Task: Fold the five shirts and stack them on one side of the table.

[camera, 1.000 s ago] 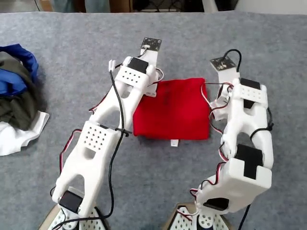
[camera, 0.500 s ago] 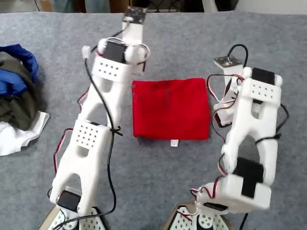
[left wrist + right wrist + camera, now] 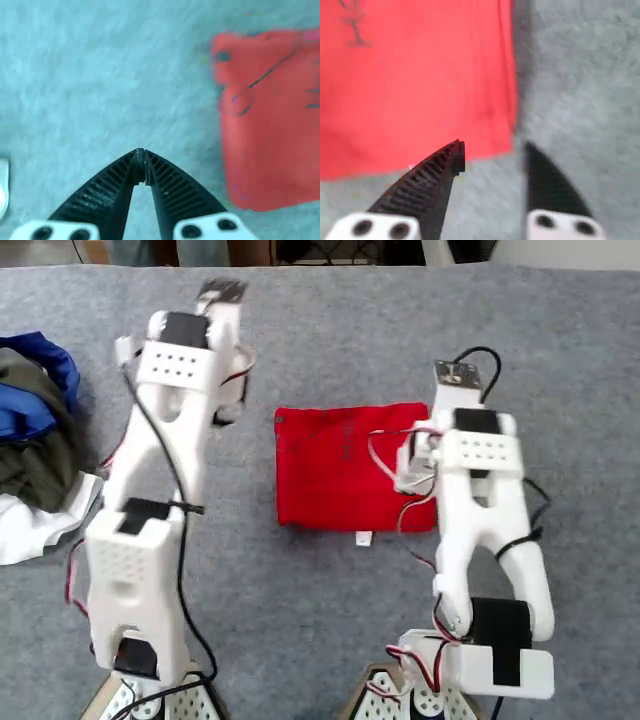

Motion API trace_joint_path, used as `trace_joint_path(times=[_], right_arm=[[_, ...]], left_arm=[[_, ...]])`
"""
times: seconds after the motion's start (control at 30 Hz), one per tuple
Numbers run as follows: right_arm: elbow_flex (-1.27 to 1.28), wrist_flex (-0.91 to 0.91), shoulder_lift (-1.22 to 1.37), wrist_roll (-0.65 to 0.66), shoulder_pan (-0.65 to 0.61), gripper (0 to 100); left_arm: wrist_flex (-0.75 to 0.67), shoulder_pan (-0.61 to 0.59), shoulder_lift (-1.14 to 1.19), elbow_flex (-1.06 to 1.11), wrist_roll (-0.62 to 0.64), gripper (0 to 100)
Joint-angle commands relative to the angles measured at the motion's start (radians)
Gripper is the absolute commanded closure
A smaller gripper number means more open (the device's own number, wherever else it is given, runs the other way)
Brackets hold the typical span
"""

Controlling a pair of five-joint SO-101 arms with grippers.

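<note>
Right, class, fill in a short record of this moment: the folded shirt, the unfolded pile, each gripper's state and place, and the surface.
red shirt: folded into a flat rectangle, mid-table between the two arms
pile of shirts: blue, olive and white, crumpled in a heap at the left edge of the high view
left gripper: shut, empty, over bare table beside the red shirt
right gripper: open, empty, over the red shirt's edge near a corner
table: covered in grey cloth

High camera overhead, both wrist cameras close, sharing red shirt (image 3: 340, 470)
</note>
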Motion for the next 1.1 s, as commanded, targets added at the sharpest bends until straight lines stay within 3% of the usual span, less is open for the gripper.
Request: trace_joint_path(times=[0.0,0.33,0.53,0.73,0.93,1.07], right_arm=[[0.019,-0.144,-0.041,-0.143,-0.058,64.9],[0.016,-0.273,0.171,-0.408,-0.058,64.5],[0.01,-0.365,0.349,-0.423,-0.077,64.8],[-0.067,-0.334,0.429,-0.416,-0.08,65.9],[-0.125,-0.275,0.435,-0.414,-0.08,91.0],[-0.127,-0.259,0.435,-0.408,-0.08,97.5]], left_arm=[[-0.129,-0.091,-0.152,0.331,-0.003,97],[-0.532,-0.208,-0.457,1.035,-0.051,97],[-0.626,-0.208,-0.552,1.194,-0.054,97],[-0.66,-0.208,-0.551,1.254,-0.055,97],[-0.697,-0.208,-0.552,1.305,-0.055,97],[-0.697,-0.209,-0.552,1.308,-0.055,97]])
